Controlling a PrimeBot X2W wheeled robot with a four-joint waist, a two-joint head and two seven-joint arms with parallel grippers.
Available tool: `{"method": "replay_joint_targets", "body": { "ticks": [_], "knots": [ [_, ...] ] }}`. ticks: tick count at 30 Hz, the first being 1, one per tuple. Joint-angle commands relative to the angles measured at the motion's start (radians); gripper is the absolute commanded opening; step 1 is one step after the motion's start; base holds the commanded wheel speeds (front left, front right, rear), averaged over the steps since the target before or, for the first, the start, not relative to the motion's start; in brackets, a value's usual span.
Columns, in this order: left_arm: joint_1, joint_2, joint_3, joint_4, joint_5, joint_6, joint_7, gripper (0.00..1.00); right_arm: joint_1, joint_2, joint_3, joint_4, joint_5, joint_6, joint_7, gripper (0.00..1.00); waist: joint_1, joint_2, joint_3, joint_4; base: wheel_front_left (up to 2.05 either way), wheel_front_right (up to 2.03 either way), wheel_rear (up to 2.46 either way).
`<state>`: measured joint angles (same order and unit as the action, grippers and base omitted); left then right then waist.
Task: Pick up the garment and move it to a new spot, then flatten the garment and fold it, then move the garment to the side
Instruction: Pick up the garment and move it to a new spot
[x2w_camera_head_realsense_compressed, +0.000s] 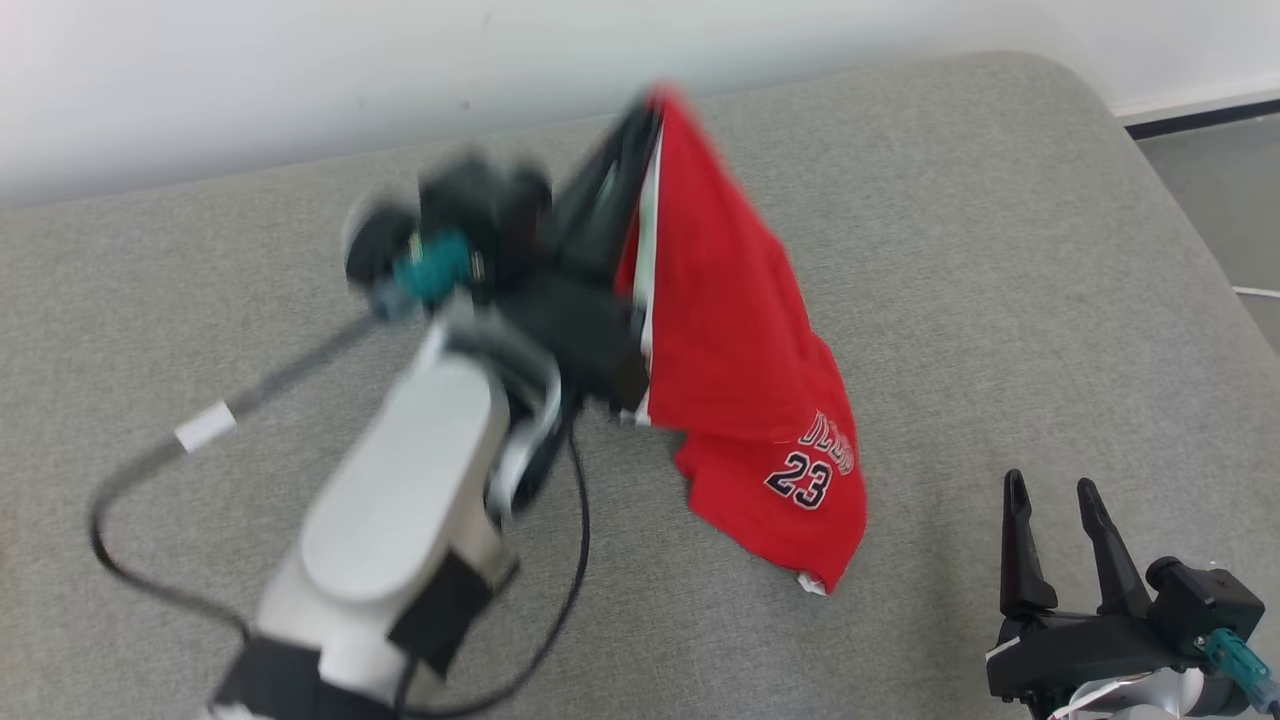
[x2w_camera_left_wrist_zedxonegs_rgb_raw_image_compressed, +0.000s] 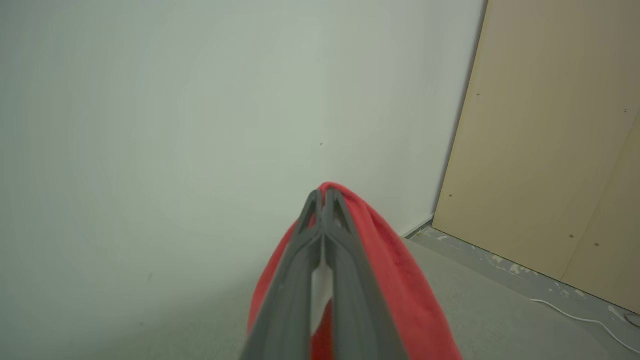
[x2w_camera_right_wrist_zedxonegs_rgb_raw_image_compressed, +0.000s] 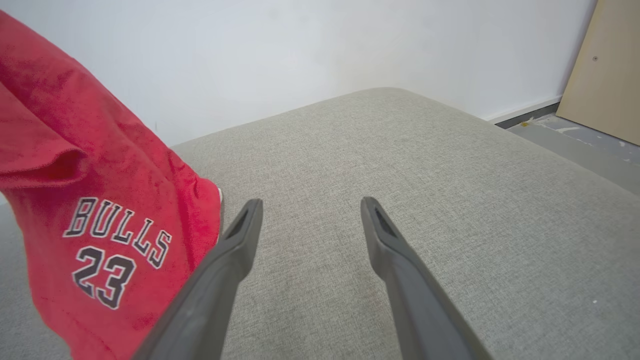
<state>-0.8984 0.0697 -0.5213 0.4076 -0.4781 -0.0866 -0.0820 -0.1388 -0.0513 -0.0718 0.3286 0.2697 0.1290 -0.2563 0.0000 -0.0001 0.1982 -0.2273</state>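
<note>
The garment (x2w_camera_head_realsense_compressed: 740, 350) is a pair of red shorts with "BULLS 23" printed on it. It hangs in the air from my left gripper (x2w_camera_head_realsense_compressed: 650, 115), which is shut on its top edge, and its lower hem trails down to the grey cushion. In the left wrist view the two fingers press together on the red cloth (x2w_camera_left_wrist_zedxonegs_rgb_raw_image_compressed: 395, 270), my left gripper (x2w_camera_left_wrist_zedxonegs_rgb_raw_image_compressed: 325, 192) pointing at the wall. My right gripper (x2w_camera_head_realsense_compressed: 1052, 490) stands open at the lower right, empty, a little right of the hanging garment (x2w_camera_right_wrist_zedxonegs_rgb_raw_image_compressed: 100, 200). Its fingertips (x2w_camera_right_wrist_zedxonegs_rgb_raw_image_compressed: 252, 207) hover over bare cushion, my right gripper (x2w_camera_right_wrist_zedxonegs_rgb_raw_image_compressed: 310, 202) holding nothing.
A wide grey fabric cushion (x2w_camera_head_realsense_compressed: 1000, 280) bears everything, with a white wall (x2w_camera_head_realsense_compressed: 300, 70) behind it. The cushion's right edge drops to a grey floor (x2w_camera_head_realsense_compressed: 1220, 190). A tan wooden panel (x2w_camera_left_wrist_zedxonegs_rgb_raw_image_compressed: 550, 150) and a white cable (x2w_camera_left_wrist_zedxonegs_rgb_raw_image_compressed: 575, 315) lie off to that side.
</note>
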Motion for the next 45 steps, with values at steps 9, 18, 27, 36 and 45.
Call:
{"method": "replay_joint_targets", "body": {
  "ticks": [9, 18, 27, 36, 45],
  "knots": [
    [0.295, -0.005, -0.041, 0.193, -0.053, 0.017, -0.09, 0.0, -0.013, 0.001, -0.003, -0.009, -0.028, 0.003, 0.001, 1.0, 0.0, 0.0001, 0.004, 0.051, 0.0, 0.0, 0.0],
    [0.292, -0.015, -0.057, 0.189, -0.066, 0.0, -0.169, 1.0, 0.027, 0.001, -0.022, -0.029, -0.051, 0.003, 0.025, 1.0, 0.0, 0.0001, -0.057, 0.128, 0.0, 0.0, 0.0],
    [0.367, 0.036, 0.025, 0.04, -0.023, 0.037, -0.185, 1.0, 0.083, 0.001, -0.045, -0.074, -0.06, 0.003, 0.052, 1.0, 0.0, 0.0001, -0.139, 0.22, 0.0, 0.0, 0.0],
    [0.526, 0.12, 0.168, -0.109, 0.074, 0.074, -0.184, 1.0, 0.126, 0.001, -0.035, -0.149, -0.063, 0.003, 0.086, 1.0, 0.0, 0.0001, -0.192, 0.283, 0.0, 0.0, 0.0],
    [0.73, 0.169, 0.329, -0.217, 0.131, 0.098, -0.184, 1.0, 0.153, 0.0, -0.01, -0.193, -0.07, 0.003, 0.107, 1.0, 0.0, 0.0001, -0.216, 0.258, 0.0, 0.0, 0.0]
  ]
}}
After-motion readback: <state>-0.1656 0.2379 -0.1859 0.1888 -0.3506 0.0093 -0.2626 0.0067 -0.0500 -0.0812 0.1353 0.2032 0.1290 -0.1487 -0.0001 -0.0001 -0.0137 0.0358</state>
